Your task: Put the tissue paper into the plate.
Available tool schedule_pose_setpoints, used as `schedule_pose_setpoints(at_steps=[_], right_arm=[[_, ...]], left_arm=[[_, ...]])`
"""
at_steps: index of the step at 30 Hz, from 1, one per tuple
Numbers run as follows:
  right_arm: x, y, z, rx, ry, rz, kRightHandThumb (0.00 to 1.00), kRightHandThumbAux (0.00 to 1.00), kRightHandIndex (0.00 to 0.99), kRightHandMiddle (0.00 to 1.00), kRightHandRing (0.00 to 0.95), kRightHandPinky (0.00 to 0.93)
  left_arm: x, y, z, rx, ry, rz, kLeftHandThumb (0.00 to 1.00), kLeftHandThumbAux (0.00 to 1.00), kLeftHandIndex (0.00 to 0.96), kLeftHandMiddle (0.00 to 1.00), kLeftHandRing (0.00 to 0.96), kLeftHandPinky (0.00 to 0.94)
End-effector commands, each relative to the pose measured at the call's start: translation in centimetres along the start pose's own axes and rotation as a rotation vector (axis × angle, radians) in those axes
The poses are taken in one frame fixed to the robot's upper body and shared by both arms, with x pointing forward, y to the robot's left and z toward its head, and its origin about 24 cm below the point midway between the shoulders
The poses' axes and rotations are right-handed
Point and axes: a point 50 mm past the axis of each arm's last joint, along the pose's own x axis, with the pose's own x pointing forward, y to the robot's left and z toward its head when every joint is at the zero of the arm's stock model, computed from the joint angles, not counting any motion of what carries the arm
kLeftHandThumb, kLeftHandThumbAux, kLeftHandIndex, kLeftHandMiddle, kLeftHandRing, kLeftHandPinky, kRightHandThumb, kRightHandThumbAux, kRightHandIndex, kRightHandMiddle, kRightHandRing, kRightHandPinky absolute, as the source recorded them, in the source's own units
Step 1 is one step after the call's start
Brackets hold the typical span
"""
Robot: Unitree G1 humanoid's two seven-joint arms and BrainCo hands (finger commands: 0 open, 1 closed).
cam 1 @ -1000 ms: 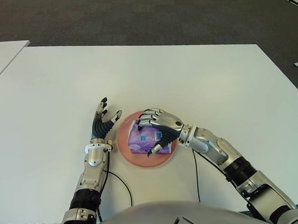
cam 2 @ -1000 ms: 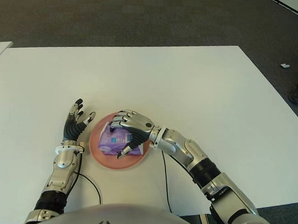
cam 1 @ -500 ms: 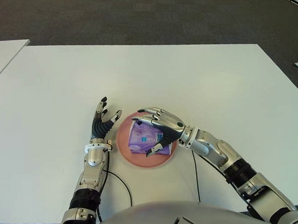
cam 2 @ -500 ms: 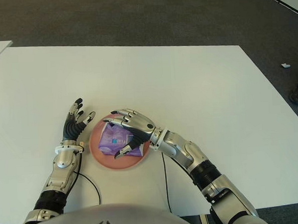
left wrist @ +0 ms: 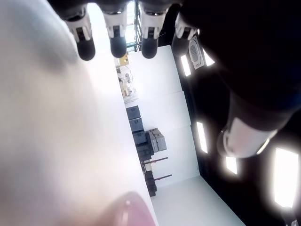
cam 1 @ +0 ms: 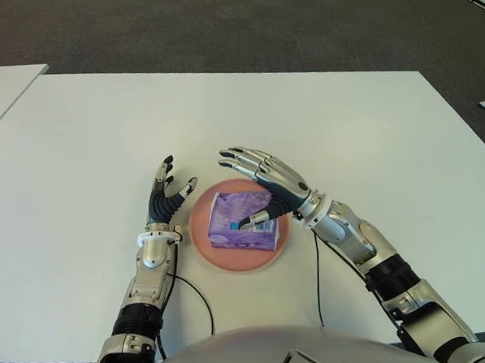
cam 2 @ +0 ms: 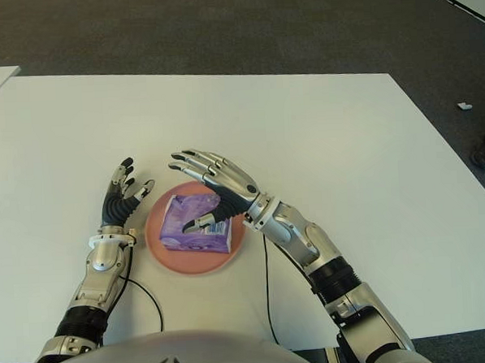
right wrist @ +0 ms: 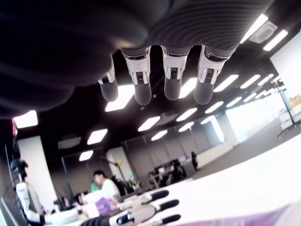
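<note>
A purple tissue packet lies flat inside the pink plate near the table's front edge. My right hand hovers over the packet's right side with its fingers spread, the thumb low over the packet; whether it touches I cannot tell. Nothing is held in it. My left hand stands just left of the plate, fingers relaxed and pointing away from me, empty. In the right wrist view the fingertips are extended with nothing between them.
The white table spreads wide around the plate. A black cable runs from the plate's right side toward me, and another curls by my left forearm. Dark carpet lies beyond the far edge.
My right hand has uncurled from the tissue packet and lifted off it, fingers spreading up and back. The packet now lies free in the plate. The left hand has stayed put.
</note>
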Motion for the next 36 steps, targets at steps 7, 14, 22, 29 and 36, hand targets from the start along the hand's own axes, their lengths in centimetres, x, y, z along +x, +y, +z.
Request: schedule_pose_setpoints(at_steps=[7,14,22,29,36], right_arm=[[0.3,-2.9,-1.0,0.111,0.054,-0.193,0.167,0.233,0.000,0.000,0.000,0.000],[0.0,-4.9,-1.5,0.137,0.088,-0.366,0.154,0.226,0.000,0.000,0.000,0.000],[-1.6,-5.3,-3.9,0.235,0.192,-0.552,0.110,0.245,0.000,0.000,0.000,0.000],[-4.8,-4.4,-6.1,0.363,0.321,-0.682,0.076,0.244,0.000,0.000,0.000,0.000],[-6.6,-1.7,-5.9,0.433,0.447,-0.734,0.057,0.304,0.000,0.000,0.000,0.000]], left_arm=[[-1.5,0.2,-2.2,0.009,0.131,0.001,0.006,0.627,0.000,0.000,0.000,0.000],[-1.5,0.1,-2.1,0.005,0.129,0.004,0.009,0.639,0.000,0.000,0.000,0.000],[-1.6,0.1,-2.1,0.003,0.125,-0.002,0.008,0.648,0.000,0.000,0.000,0.000],[-1.6,0.1,-2.1,0.004,0.129,-0.004,0.013,0.638,0.000,0.000,0.000,0.000],[-1.7,0.1,-2.0,0.006,0.128,-0.006,0.007,0.638,0.000,0.000,0.000,0.000]])
